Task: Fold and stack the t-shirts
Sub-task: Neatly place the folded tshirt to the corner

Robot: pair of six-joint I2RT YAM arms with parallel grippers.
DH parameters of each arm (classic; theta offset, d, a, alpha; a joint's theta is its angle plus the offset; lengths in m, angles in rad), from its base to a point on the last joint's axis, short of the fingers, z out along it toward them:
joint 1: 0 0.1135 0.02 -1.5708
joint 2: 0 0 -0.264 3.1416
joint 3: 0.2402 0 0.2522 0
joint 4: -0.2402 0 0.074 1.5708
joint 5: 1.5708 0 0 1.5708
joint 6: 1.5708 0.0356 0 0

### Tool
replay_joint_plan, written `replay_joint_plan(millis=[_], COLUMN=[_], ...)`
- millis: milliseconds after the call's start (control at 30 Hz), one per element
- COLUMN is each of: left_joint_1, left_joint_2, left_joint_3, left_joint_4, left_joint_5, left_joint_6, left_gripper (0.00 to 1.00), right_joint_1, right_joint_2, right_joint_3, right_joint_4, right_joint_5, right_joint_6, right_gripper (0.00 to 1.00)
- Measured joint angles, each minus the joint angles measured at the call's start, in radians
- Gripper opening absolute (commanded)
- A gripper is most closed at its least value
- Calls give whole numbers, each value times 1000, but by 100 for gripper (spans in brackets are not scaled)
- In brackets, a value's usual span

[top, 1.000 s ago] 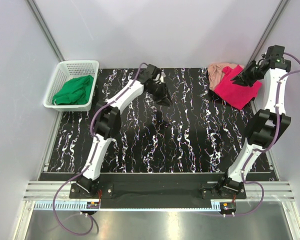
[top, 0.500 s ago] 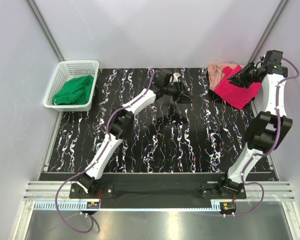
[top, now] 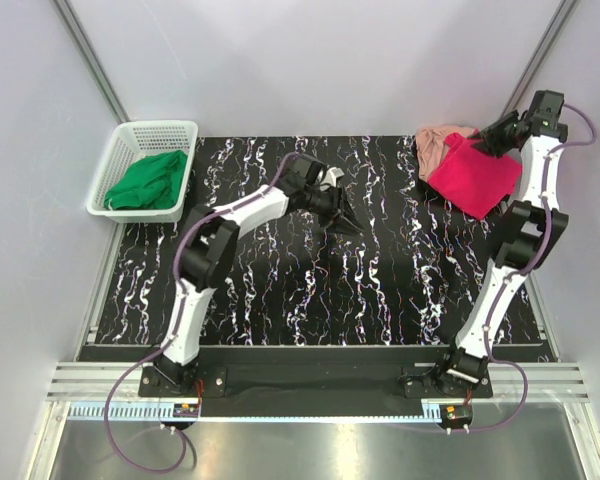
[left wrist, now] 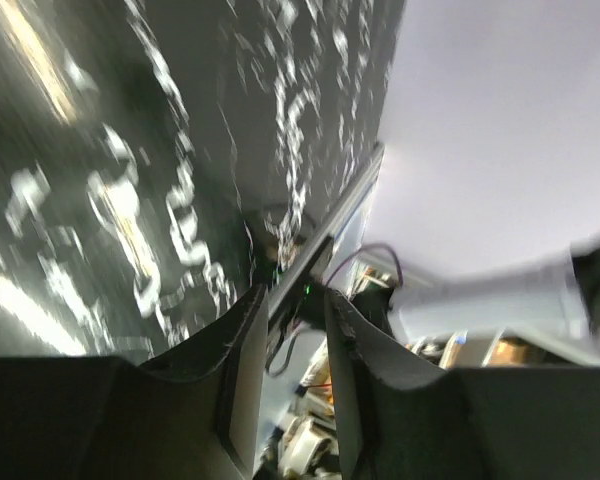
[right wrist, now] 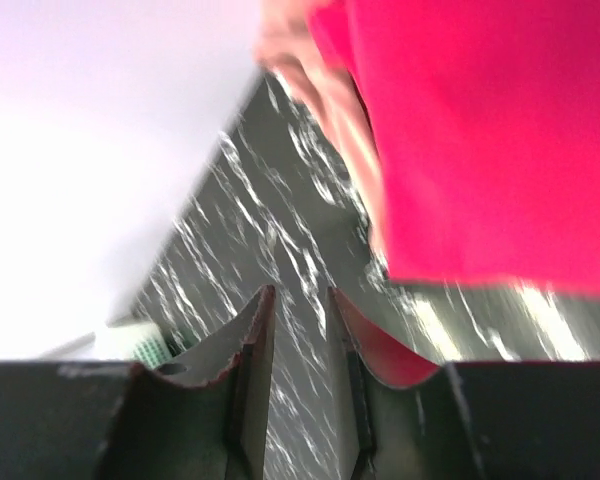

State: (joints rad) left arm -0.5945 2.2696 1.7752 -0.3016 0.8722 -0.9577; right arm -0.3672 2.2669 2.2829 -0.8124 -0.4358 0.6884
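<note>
A bright crimson-pink t-shirt (top: 470, 178) lies folded at the table's far right, partly on top of a pale salmon-pink t-shirt (top: 437, 148). My right gripper (top: 485, 139) hovers at the crimson shirt's far edge. In the right wrist view its jaws (right wrist: 300, 292) are open a narrow gap with nothing between them. The crimson shirt (right wrist: 490, 130) fills the upper right there, with the salmon one (right wrist: 325, 85) at its edge. My left gripper (top: 346, 221) reaches over the middle of the table, and in its own wrist view it (left wrist: 295, 295) is open and holds nothing.
A white basket (top: 130, 130) at the far left holds a green cloth (top: 148, 180). The black marbled table (top: 310, 290) is bounded by pale walls at the back and sides. Metal rails run along its edges.
The left gripper swung right across the back of the table, then came back toward the middle and nearer. The right gripper drew back from over the crimson shirt to its far edge.
</note>
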Motion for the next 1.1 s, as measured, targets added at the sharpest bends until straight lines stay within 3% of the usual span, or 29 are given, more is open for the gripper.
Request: replay_joint_plan(millis=[133, 233, 467, 800, 900, 1000, 1100], left_joint_1=[0, 0, 0, 0, 0, 0, 2], left_joint_2=[-139, -186, -191, -198, -210, -215, -216], left_joint_3=[-114, -167, -241, -267, -301, -324, -333], left_joint_4=[-15, -27, -100, -149, -163, -176, -182], left_joint_5=[5, 8, 7, 5, -1, -6, -11], left_joint_6=[88, 141, 218, 286, 300, 307, 311], left_gripper=[32, 31, 29, 28, 27, 27, 27], right_joint_1=[-2, -6, -10, -10, -11, -16, -22], right_joint_2=[164, 238, 279, 289, 289, 289, 279], right_joint_3=[251, 345, 333, 350, 349, 344, 306], right_joint_4=[-1, 0, -8, -6, -8, -8, 2], right_joint_5=[0, -4, 0, 24, 32, 30, 28], right_joint_6=[52, 93, 140, 177, 181, 179, 167], right_gripper=[34, 33, 37, 36, 44, 38, 40])
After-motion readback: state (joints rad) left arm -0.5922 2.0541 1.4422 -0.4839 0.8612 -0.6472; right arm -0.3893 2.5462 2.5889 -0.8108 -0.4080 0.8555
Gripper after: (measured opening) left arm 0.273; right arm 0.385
